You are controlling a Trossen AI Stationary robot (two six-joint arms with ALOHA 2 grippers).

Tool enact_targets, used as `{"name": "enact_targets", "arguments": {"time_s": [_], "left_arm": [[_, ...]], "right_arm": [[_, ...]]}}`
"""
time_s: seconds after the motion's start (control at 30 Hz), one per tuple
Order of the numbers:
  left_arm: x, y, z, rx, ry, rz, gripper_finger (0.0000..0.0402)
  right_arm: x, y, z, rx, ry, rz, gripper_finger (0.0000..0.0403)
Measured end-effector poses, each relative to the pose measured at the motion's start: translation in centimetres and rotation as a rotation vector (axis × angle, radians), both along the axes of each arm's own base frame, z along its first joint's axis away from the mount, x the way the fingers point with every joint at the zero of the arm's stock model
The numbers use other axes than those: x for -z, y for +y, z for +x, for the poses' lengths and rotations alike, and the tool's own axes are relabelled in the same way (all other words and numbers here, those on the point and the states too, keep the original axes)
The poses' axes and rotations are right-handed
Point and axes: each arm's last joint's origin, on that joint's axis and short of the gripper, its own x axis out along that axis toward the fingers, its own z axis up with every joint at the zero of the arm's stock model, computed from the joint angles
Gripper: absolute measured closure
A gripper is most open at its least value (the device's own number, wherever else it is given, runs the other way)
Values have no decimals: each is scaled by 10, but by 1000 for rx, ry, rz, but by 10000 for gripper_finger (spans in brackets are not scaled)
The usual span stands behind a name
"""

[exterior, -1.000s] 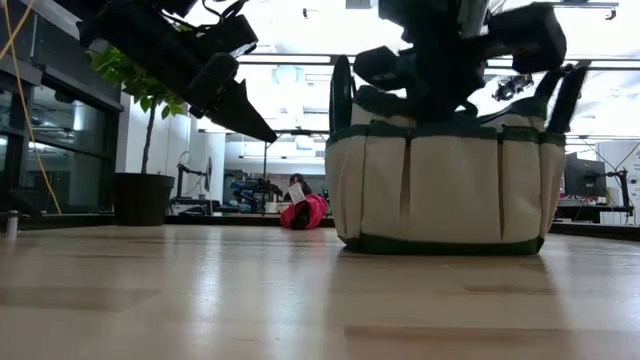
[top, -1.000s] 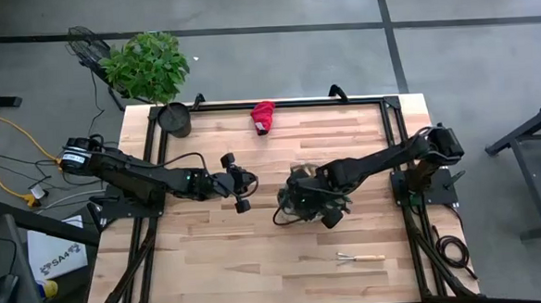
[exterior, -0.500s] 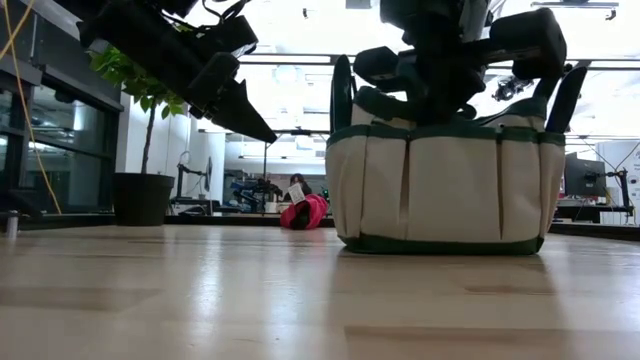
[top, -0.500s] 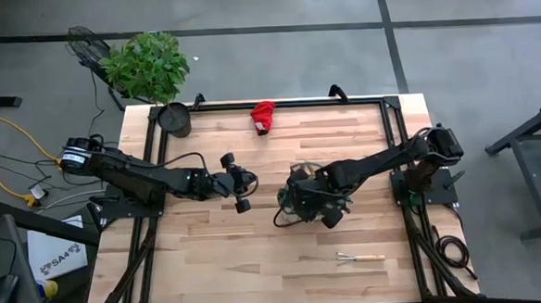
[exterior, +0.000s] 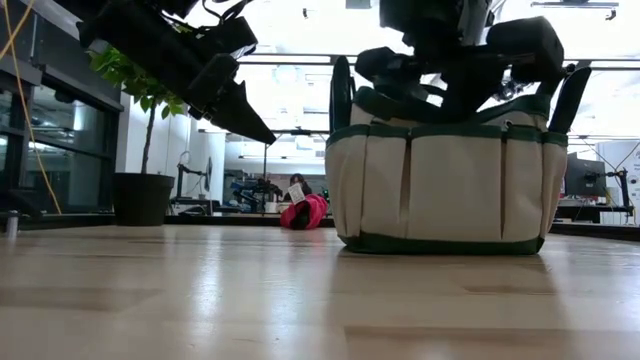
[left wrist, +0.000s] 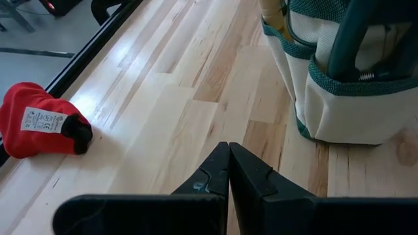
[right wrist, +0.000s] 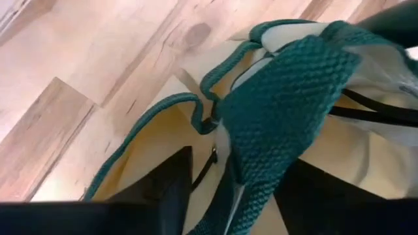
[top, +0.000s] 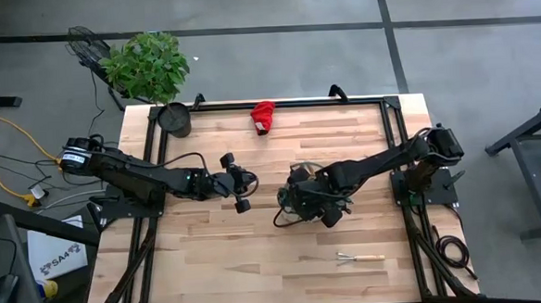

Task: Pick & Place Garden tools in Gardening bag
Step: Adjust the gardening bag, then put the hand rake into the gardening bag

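Note:
The tan gardening bag (top: 307,202) with green trim stands upright on its base at mid-table; it also shows in the low view (exterior: 440,190). My right gripper (top: 303,198) is open over its mouth, and a green handle strap (right wrist: 281,104) lies between its fingers. My left gripper (top: 252,183) is shut and empty, above the table to the bag's left. The red glove (top: 263,117) lies on the table near the far edge. A wooden-handled mini rake (top: 361,257) lies flat near the front right. A wooden handle (left wrist: 272,13) sticks out of the bag. My right gripper comes at the bag from above, one finger (right wrist: 166,189) on each side of the green handle strap. I cannot tell whether the fingers touch the strap or the bag.
A black pot (top: 175,119) with a leafy plant stands at the far left corner. A black frame rail (top: 287,104) runs along the table's far edge. Bare wood lies between the bag and the near edge.
My right gripper has shifted slightly over the bag's mouth. The bag stays where it stood.

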Motion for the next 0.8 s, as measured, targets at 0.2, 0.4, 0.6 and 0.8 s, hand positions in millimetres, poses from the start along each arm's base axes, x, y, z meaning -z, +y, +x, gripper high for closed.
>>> {"name": "enact_targets", "arguments": {"time_s": [0.2, 0.4, 0.6, 0.8], "left_arm": [[0, 0, 0, 0, 0, 0, 398], [0, 0, 0, -6, -4, -9, 398], [0, 0, 0, -13, -7, -20, 398], [0, 0, 0, -13, -7, -21, 398]], "right_arm": [[0, 8, -4, -8, 2, -67, 191], [-7, 15, -10, -21, -12, -105, 191], [-26, 18, -22, 19, -77, -120, 190], [-53, 20, -40, 62, -168, -102, 190]]}}
